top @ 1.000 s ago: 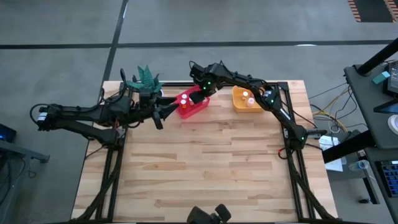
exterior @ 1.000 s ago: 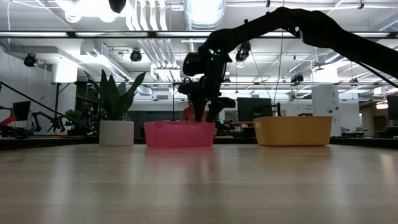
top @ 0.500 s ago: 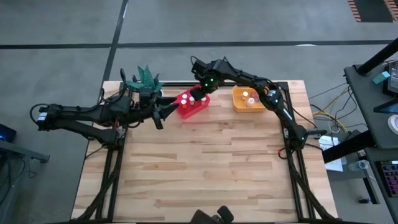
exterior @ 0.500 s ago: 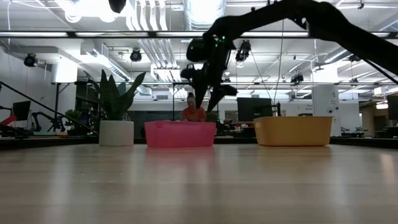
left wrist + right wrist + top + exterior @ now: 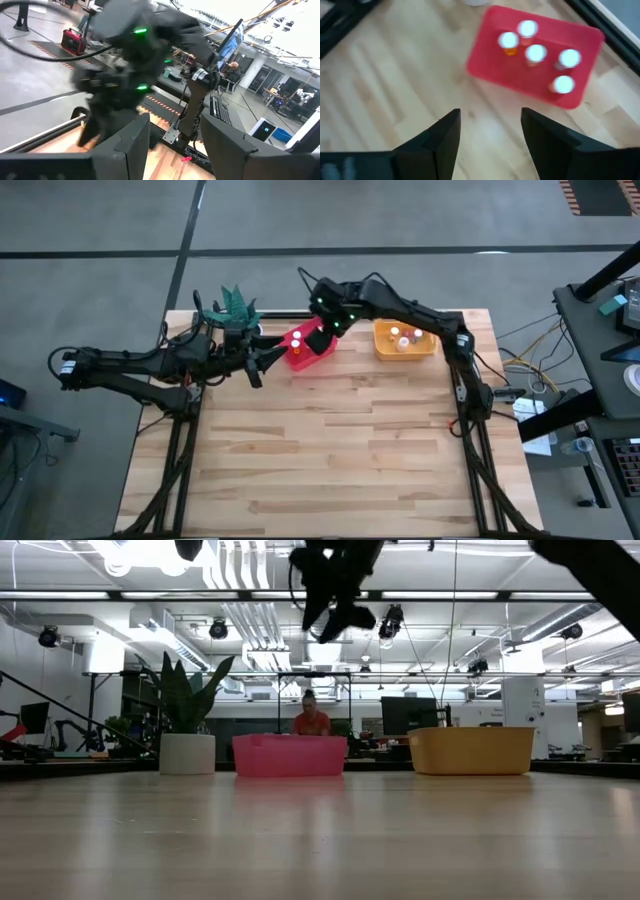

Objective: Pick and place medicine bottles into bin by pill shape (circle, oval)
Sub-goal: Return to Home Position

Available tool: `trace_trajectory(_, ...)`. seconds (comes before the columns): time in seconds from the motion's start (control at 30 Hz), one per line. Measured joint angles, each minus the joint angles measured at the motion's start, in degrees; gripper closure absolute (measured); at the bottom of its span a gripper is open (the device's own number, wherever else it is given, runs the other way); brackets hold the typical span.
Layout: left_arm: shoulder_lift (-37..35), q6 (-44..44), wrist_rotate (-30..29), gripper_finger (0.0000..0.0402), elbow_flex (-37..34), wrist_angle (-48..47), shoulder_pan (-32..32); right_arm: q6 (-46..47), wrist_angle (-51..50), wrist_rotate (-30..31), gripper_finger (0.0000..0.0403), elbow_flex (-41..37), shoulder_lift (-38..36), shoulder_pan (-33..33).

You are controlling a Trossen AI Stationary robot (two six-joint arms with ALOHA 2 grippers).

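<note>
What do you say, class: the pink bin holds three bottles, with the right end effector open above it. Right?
Not three. The right wrist view shows five bottles in the pink bin; the right end effector is open above it.

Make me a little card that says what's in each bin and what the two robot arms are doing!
Pink bin: five white-capped bottles inside
Yellow bin: a few more bottles inside
Right gripper: high above the pink bin, fingers open, empty
Left gripper: beside the pink bin, fingers open, empty
</note>
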Motion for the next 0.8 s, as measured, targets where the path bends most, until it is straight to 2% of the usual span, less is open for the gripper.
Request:
trace_trajectory(0.2, -0.5, 0.2, 0.0, 0.0242, 0.0, -0.1, 0.0, -1.3, 0.8, 0.6, 0.0202, -5.2, -7.2, 5.8)
trace_trajectory(0.4, -1.7, 0.2, 0.0, 0.0242, 0.0, -0.8, 0.0, 0.1, 5.0, 6.7, 0.0202, -16.3, -17.3, 11.9)
trace_trajectory(0.63, -2.0, 0.2, 0.0, 0.0242, 0.0, -1.4, 0.0, -1.2, 20.8, 9.0, 0.0213, -33.4, -30.1, 20.2)
trace_trajectory(0.8, -1.6, 0.0, 1.1, 0.0242, 0.0, -1.4, 0.0, 3.4, 29.9, 9.0, 0.0223, -41.1, -36.4, 24.3)
